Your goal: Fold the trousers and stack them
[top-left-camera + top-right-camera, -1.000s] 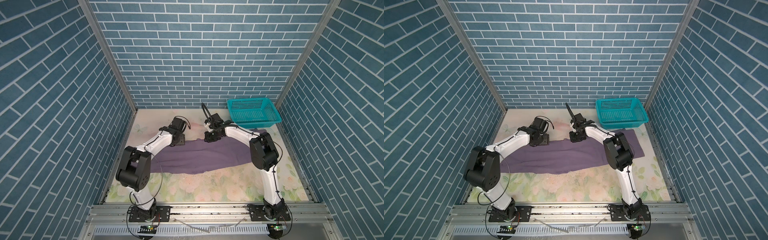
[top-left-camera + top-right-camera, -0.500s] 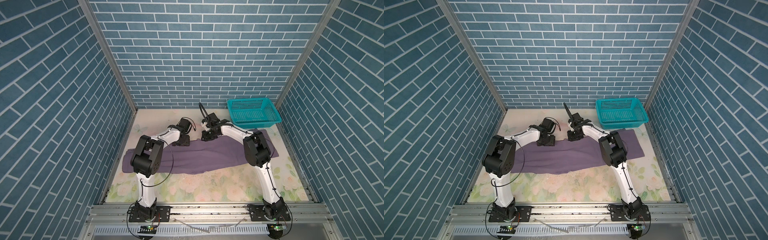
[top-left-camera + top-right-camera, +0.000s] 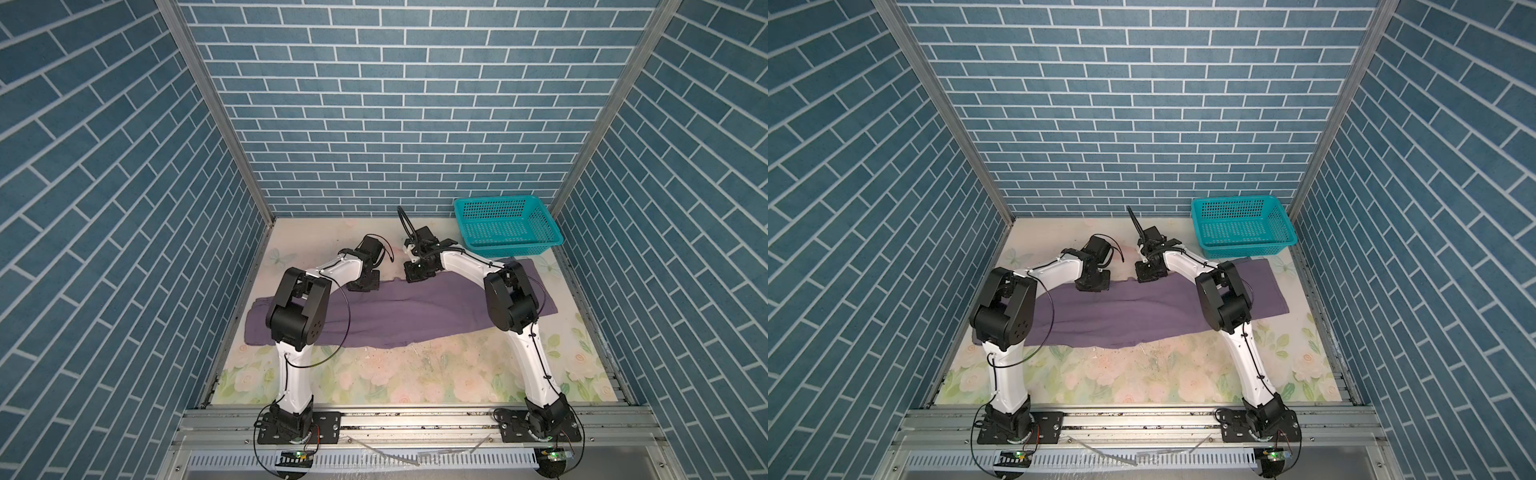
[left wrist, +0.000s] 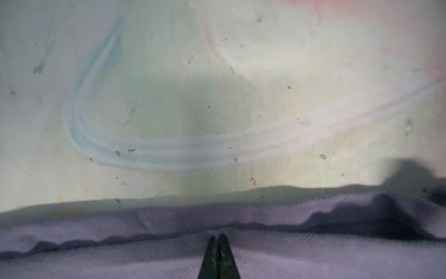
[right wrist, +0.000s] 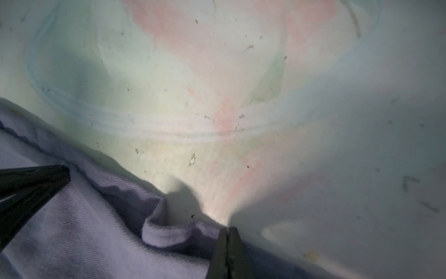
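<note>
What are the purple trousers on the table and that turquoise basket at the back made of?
The trousers: soft woven cloth, perhaps cotton twill, matte; the right wrist view shows fine diagonal ribs and limp folds. The basket: apparently rigid moulded plastic, smooth; its walls keep shape and carry even rows of holes.
</note>
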